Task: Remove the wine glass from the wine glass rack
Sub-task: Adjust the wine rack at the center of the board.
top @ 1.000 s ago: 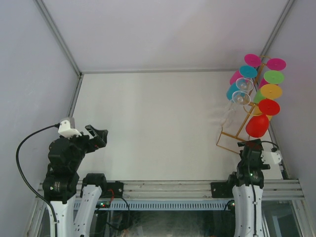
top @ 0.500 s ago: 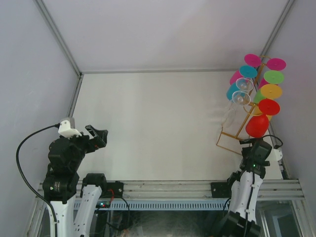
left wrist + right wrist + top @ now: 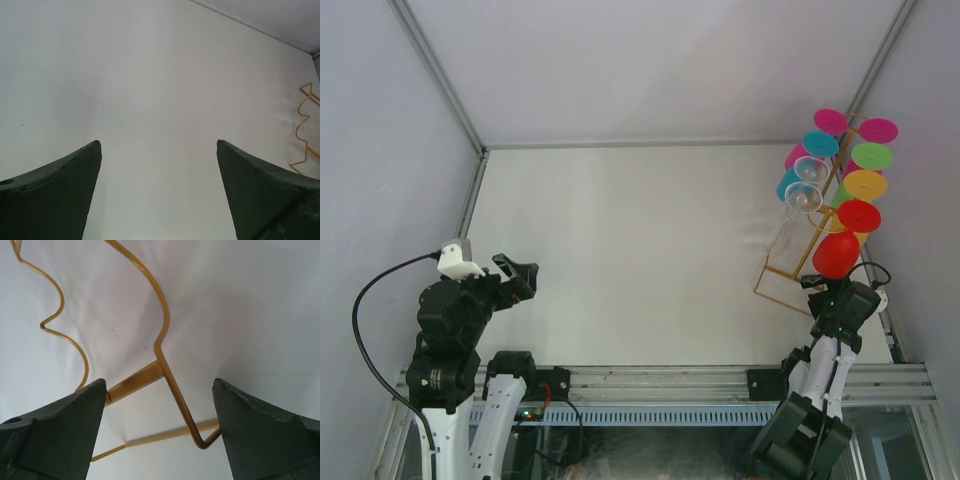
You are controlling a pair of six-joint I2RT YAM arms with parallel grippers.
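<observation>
Thin gold wine glass rack (image 3: 135,381), hung with bright wine glasses (image 3: 837,255), has its stem between the right gripper's (image 3: 159,382) spread jaws; left gripper (image 3: 158,144) likewise spread.

You're looking at a gold wine glass rack (image 3: 135,381) over a plain white worktop (image 3: 620,240). The glasses on it are solid, unpatterned colours: a red wine glass (image 3: 837,255), a yellow wine glass (image 3: 865,184), a green wine glass (image 3: 871,156), a teal wine glass (image 3: 822,144) and a magenta wine glass (image 3: 877,130) (plus a clear wine glass (image 3: 810,170), colourless). Your left claw (image 3: 158,142) and right claw (image 3: 158,382) both have dark grey-green fingers.
</observation>
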